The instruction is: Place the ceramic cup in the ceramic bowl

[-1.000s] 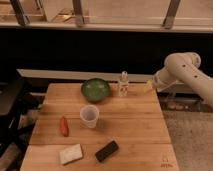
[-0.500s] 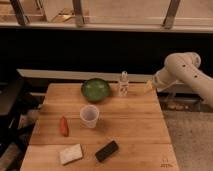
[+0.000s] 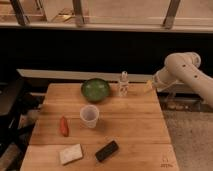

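At the table's (image 3: pixel 131 131) far-right corner the hand (image 3: pixel 149 86) hovers, arm (image 3: pixel 183 70) bent — its grip cannot be told.

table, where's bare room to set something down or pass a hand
The widest bare patch is the right half of the table, between cup, bottle and the right edge. A smaller one lies left of the bowl. The front left is crowded: red stick, pale block, black bar. The pincer hangs by the back right corner.
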`<state>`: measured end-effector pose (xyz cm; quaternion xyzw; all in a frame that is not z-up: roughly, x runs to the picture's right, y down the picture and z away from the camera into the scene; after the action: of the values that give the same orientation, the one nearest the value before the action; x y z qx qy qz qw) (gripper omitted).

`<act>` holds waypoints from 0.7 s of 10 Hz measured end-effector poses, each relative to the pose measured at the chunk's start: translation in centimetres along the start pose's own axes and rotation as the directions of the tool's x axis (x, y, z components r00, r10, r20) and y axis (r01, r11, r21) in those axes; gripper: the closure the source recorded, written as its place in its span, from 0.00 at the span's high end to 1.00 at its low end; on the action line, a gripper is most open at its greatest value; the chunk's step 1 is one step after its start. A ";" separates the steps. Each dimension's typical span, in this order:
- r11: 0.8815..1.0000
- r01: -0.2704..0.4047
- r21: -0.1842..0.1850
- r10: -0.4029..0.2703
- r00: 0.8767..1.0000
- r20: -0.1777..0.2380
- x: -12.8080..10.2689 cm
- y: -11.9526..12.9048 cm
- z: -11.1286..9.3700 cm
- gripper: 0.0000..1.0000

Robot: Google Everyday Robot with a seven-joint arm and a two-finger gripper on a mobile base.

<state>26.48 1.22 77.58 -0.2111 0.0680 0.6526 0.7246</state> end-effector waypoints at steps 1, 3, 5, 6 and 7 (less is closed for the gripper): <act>1.000 0.005 -0.025 -0.005 1.000 -0.025 0.3 0.9 0.2 0.61; 0.990 0.039 -0.134 -0.050 0.995 -0.082 0.6 5.7 0.8 0.61; 0.963 0.077 -0.258 -0.107 0.989 -0.104 -0.1 11.3 1.1 0.61; 0.944 0.095 -0.315 -0.133 0.986 -0.101 -0.6 14.2 1.1 0.61; 0.924 0.119 -0.362 -0.164 0.982 -0.094 -0.9 16.9 1.1 0.61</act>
<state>9.74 1.86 75.24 -0.3823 -0.0220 0.5858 0.7143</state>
